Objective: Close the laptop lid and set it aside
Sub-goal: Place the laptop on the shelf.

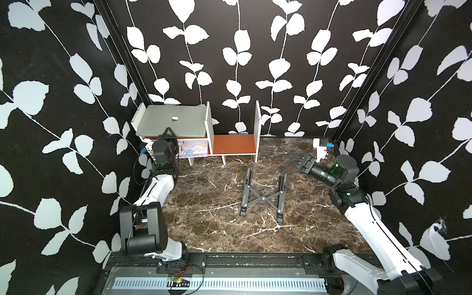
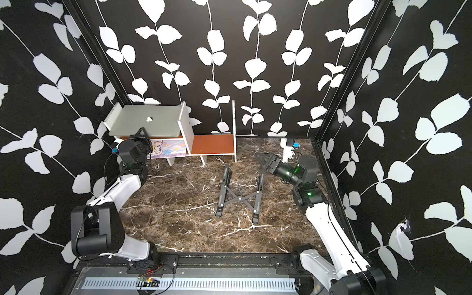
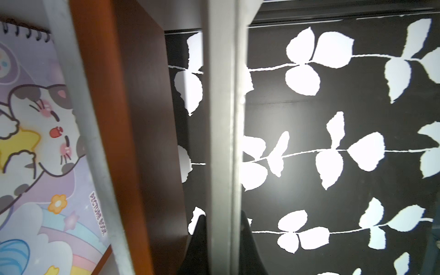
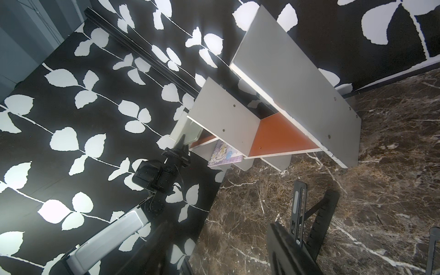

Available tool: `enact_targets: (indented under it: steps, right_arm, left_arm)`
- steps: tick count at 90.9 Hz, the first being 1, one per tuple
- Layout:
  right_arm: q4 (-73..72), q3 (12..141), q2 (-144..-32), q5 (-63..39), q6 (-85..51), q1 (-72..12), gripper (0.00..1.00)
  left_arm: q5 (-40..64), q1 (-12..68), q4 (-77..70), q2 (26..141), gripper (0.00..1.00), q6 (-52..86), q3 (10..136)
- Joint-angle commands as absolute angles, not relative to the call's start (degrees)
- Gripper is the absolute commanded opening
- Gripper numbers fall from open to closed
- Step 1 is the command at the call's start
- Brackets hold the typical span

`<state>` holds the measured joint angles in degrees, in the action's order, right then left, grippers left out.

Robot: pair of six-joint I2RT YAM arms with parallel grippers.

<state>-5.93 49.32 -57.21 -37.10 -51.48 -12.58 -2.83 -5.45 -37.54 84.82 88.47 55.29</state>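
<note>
The silver-grey laptop (image 1: 158,125) (image 2: 132,125) lies flat and closed over the left bay of the shelf, between the white end panel and the divider. Its lid (image 1: 178,112) faces up and shows the apple logo. My left gripper (image 1: 168,131) (image 2: 141,131) is shut on the laptop's front edge. In the left wrist view that grey edge (image 3: 221,119) runs between the two black fingers (image 3: 197,240). The right wrist view shows this grip from the side (image 4: 182,142). My right gripper (image 1: 292,157) (image 2: 259,157) hangs open and empty over the table's right rear.
The white shelf with orange-brown boards (image 1: 233,144) stands against the back wall. A cartoon-cat spiral notebook (image 1: 194,150) (image 3: 35,142) lies in its lower left bay. A black X-shaped folding stand (image 1: 263,195) (image 2: 240,196) lies mid-table on the marble top (image 1: 204,217).
</note>
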Motion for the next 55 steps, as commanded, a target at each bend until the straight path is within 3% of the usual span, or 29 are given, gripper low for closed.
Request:
enact_targets:
  steps: [1, 29, 43, 55]
  right_arm:
    - [-7.1, 51.4, -56.6, -37.4, -50.9, -12.3, 0.64]
    - [-7.0, 51.3, -56.4, -37.4, -50.9, -12.1, 0.64]
    - [-6.7, 51.3, -56.3, -37.3, -50.8, -12.0, 0.64]
    - [-6.7, 51.2, -56.2, -37.4, -50.7, -11.9, 0.64]
  left_arm:
    - [-3.1, -5.4, -49.4, 82.8, 0.0, 88.0, 56.2]
    - [-3.2, -5.4, -48.7, 84.1, 0.0, 88.7, 55.6]
    - [-2.6, -5.3, -44.6, 83.3, 0.32, 89.3, 55.0]
    - [-1.9, -5.4, -42.8, 82.6, 0.52, 90.1, 53.8]
